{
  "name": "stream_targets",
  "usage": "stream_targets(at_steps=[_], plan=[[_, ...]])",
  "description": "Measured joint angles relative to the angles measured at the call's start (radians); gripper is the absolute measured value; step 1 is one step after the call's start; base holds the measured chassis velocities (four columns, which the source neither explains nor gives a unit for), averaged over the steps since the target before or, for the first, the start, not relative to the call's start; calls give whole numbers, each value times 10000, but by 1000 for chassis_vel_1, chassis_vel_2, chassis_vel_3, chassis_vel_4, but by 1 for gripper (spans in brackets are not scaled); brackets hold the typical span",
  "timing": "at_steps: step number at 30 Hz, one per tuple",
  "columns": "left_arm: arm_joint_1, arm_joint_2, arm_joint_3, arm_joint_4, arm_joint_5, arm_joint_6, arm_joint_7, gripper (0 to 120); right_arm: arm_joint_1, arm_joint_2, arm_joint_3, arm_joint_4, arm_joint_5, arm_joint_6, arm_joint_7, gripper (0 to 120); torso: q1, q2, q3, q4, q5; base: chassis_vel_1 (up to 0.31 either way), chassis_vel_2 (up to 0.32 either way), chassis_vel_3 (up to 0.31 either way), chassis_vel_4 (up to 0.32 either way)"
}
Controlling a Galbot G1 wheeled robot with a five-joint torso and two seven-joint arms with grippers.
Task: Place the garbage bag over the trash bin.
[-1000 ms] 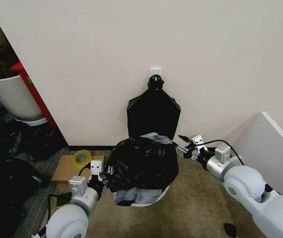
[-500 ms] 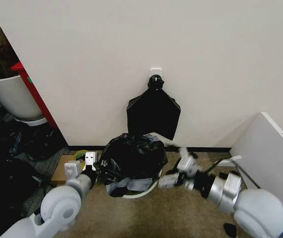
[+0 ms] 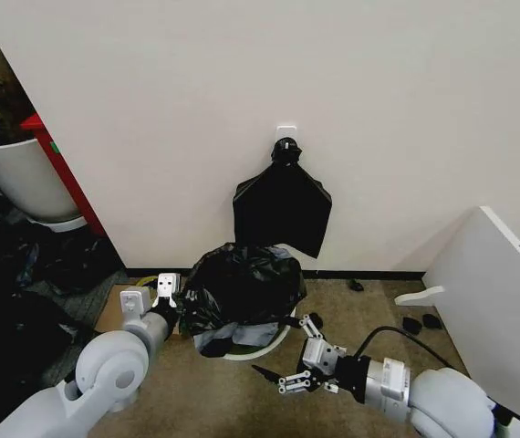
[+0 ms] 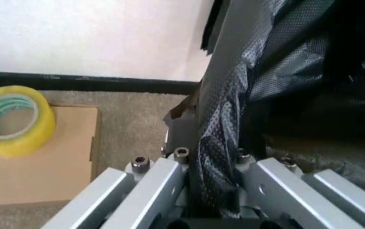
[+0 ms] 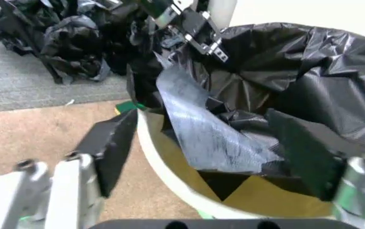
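Inside the left end effector [image 4: 211, 191], apparently pinched garbage bag [image 4: 246, 109] film.

Left arm's stretched forward low on the left, its left gripper [image 3: 170, 302] clamped on a fold of the garbage bag [image 3: 240, 286]. Right arm's bent in low, wrist pointing left, right gripper [image 3: 298, 356] spread wide and holding nothing, just in front of the trash bin [image 3: 258, 345].

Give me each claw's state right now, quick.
Left claw: shut on the crinkled glossy black plastic garbage bag.
Right claw: open, holding nothing, beside the round white plastic trash bin.
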Motion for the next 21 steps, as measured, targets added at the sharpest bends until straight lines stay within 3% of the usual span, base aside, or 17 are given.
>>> stream_targets(at_steps=[1,4,6,7,14,16,21], plan=[[0,0,0,0,0,0,0,0,0,0,0,0,0,0,0,74,0,0,0,0,0,0,0,0,0],[10,-19,12,-36,-25,-2,0,0,80,63,-189,-71,-294,20,236,60,0,0,0,-1,0,0,0,0,0],[9,-21,13,-56,-37,-3,-2,0,100,65,-202,-89,-384,24,261,58,0,0,0,0,-1,0,0,0,0],[6,-23,15,-97,-58,-3,-11,0,134,65,-205,-124,-509,25,312,50,0,0,0,0,-1,0,0,0,0],[27,-42,11,-165,-86,-17,-60,0,101,16,-157,-108,-541,34,415,30,0,0,0,-1,-1,0,0,0,0],[46,-60,-8,-172,-107,-35,-117,0,79,-3,-131,-57,-535,57,438,17,0,0,0,-1,-1,0,0,0,0],[47,-85,-54,-180,-245,-38,-220,0,43,-64,-107,-33,-571,72,447,2,0,0,0,-1,-1,0,0,0,0]])
